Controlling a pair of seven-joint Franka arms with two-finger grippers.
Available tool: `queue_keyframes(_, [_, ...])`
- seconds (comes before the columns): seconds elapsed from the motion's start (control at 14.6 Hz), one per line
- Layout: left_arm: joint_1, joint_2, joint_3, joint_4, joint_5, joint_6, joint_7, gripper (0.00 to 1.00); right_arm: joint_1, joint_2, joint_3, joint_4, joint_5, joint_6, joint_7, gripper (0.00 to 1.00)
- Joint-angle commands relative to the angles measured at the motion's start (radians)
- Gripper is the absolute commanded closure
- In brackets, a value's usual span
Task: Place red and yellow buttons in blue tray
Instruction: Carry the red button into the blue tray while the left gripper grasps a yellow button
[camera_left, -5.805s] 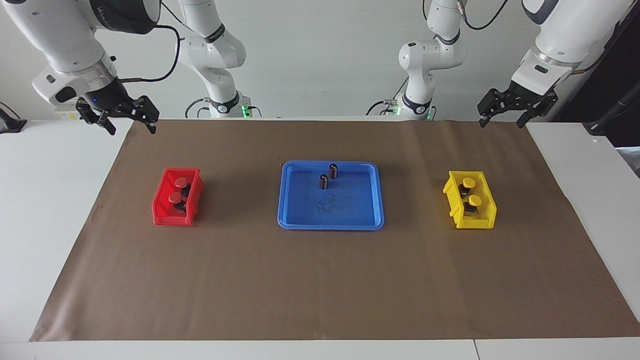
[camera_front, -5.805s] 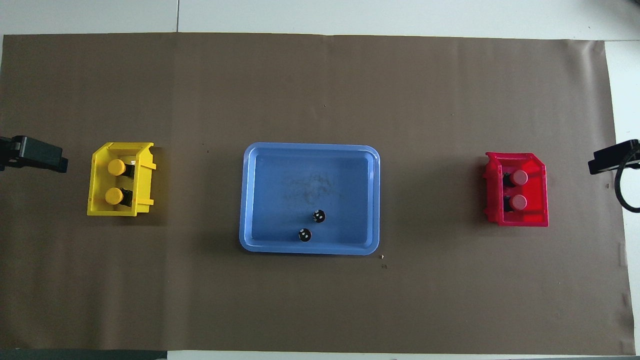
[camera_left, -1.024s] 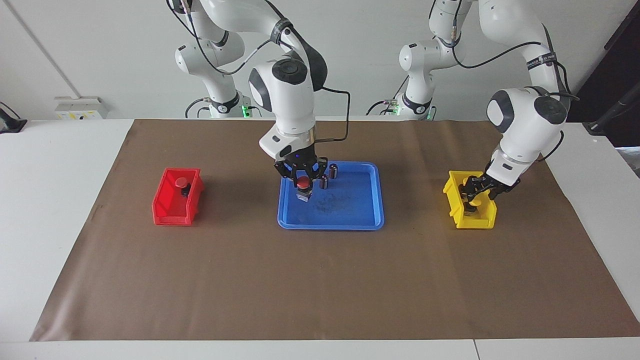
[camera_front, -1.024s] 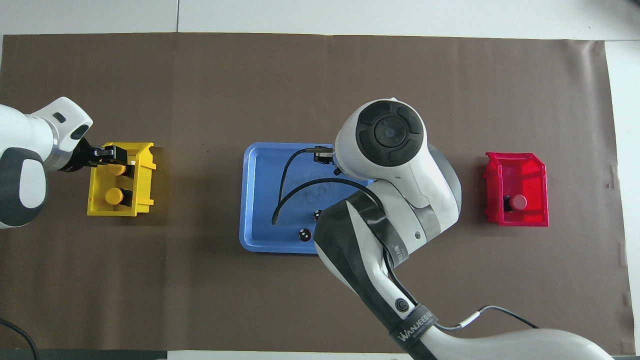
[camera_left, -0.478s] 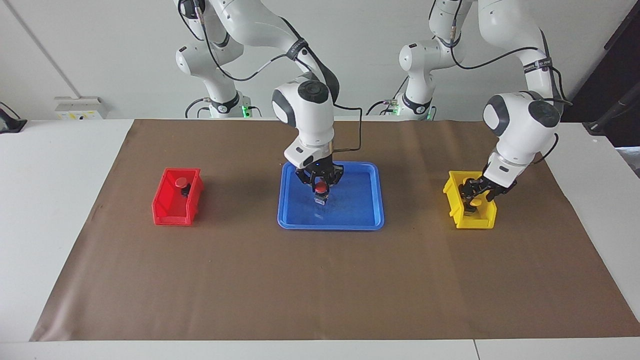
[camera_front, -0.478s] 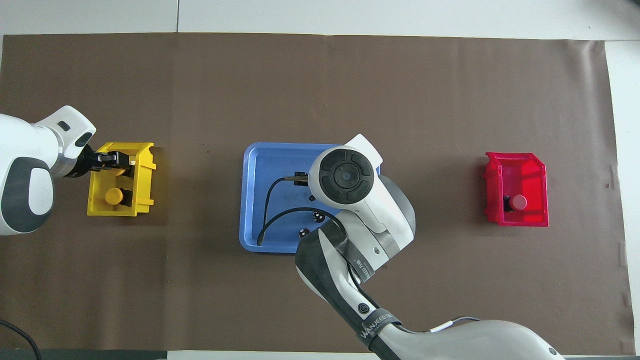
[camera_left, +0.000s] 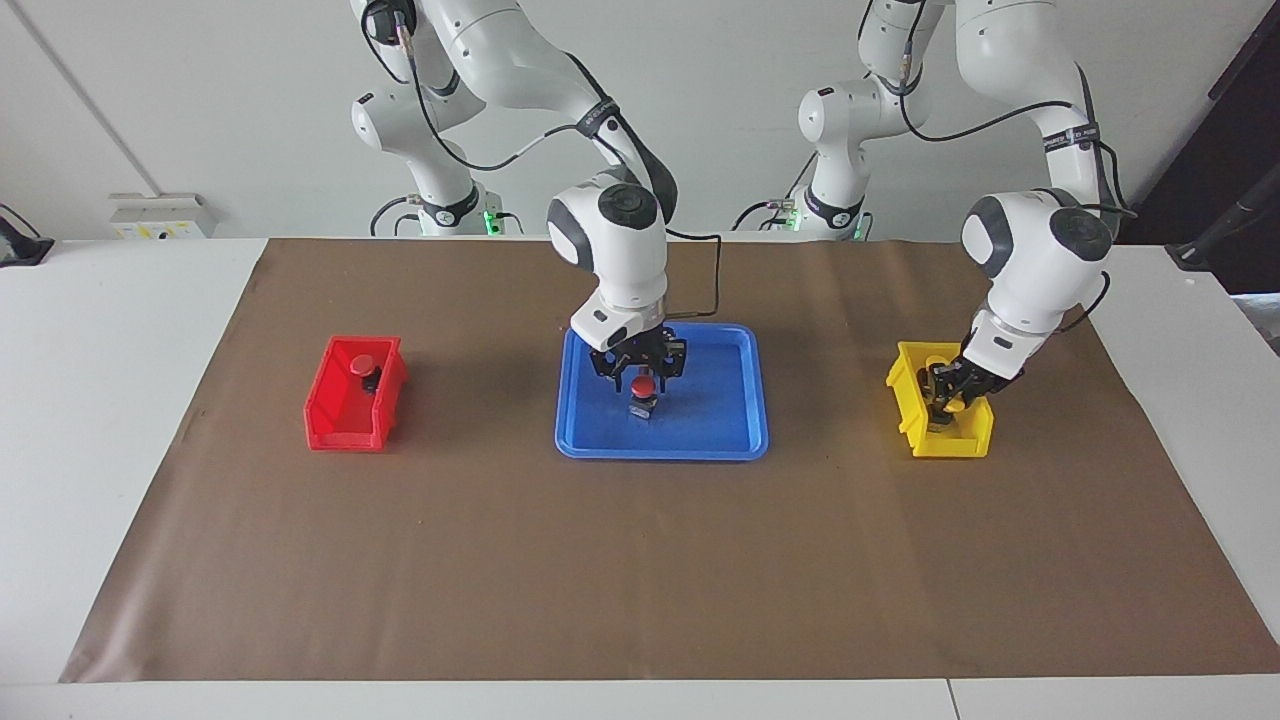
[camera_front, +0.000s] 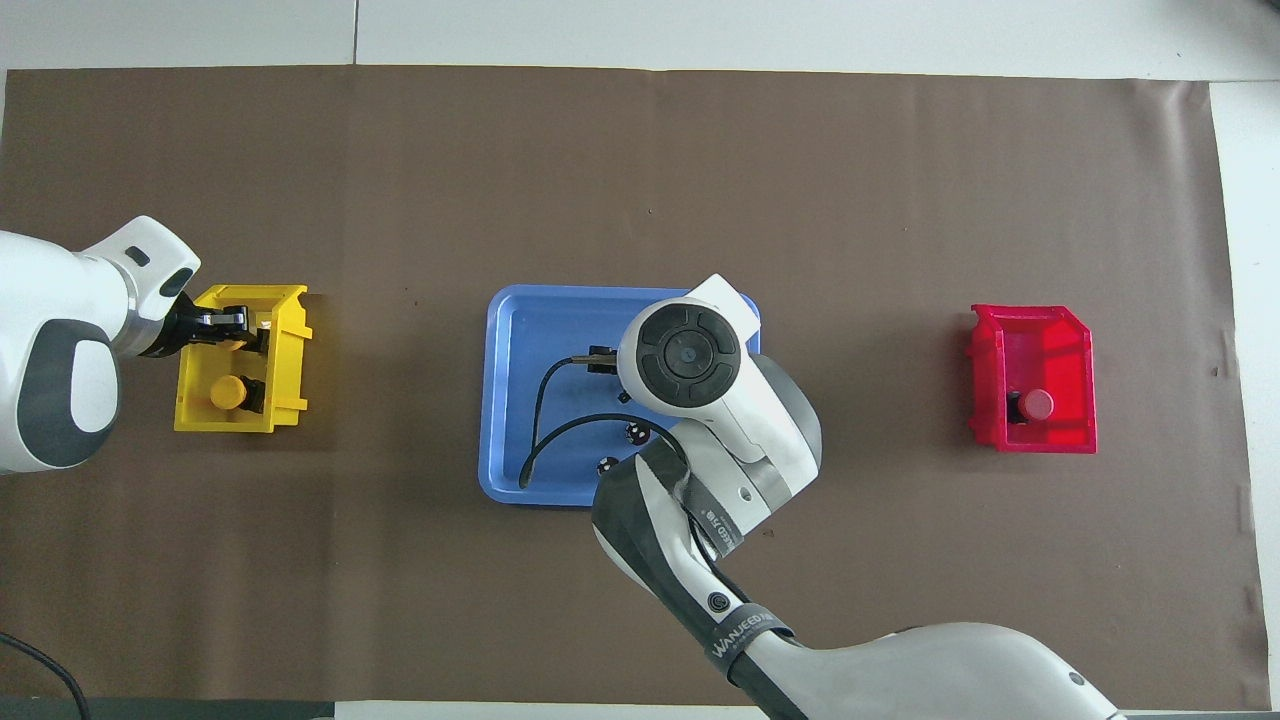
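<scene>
One red button (camera_left: 641, 388) upright in blue tray (camera_left: 740, 425)

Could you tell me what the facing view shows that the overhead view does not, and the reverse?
Only the facing view shows the red button standing in the blue tray just under the right gripper; from overhead the right arm covers both. Only the overhead view shows the two dark cylinders in the tray. Both show the red bin with one other red button, and the left gripper down in the yellow bin.
</scene>
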Motion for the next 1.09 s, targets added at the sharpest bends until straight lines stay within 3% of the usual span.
queue_keyframes(0.0, [0.005, -0.005, 0.0, 0.091, 0.039, -0.07, -0.02, 0.98, -0.083, -0.024, 0.002, 0.102, -0.019, -0.129, -0.028, 0.01])
queue_keyframes(0.14, [-0.003, 0.002, -0.001, 0.287, 0.076, -0.3, -0.025, 0.98, -0.171, -0.113, 0.002, 0.092, -0.014, -0.218, -0.21, 0.01])
queue_keyframes(0.27, [-0.064, 0.016, -0.008, 0.395, 0.076, -0.418, -0.151, 0.98, -0.289, -0.217, 0.003, 0.003, -0.011, -0.295, -0.371, 0.01])
queue_keyframes(0.61, [-0.388, 0.01, -0.011, 0.309, 0.076, -0.294, -0.697, 0.98, -0.532, -0.444, 0.003, -0.221, -0.007, -0.318, -0.704, 0.01])
queue_keyframes(0.82, [-0.533, 0.079, -0.008, 0.306, 0.079, -0.244, -0.879, 0.98, -0.64, -0.449, 0.003, -0.252, -0.002, -0.308, -0.831, 0.01])
queue_keyframes(1.02, [-0.612, 0.125, -0.008, 0.306, 0.098, -0.206, -0.977, 0.98, -0.699, -0.458, 0.002, -0.338, -0.002, -0.228, -0.87, 0.01])
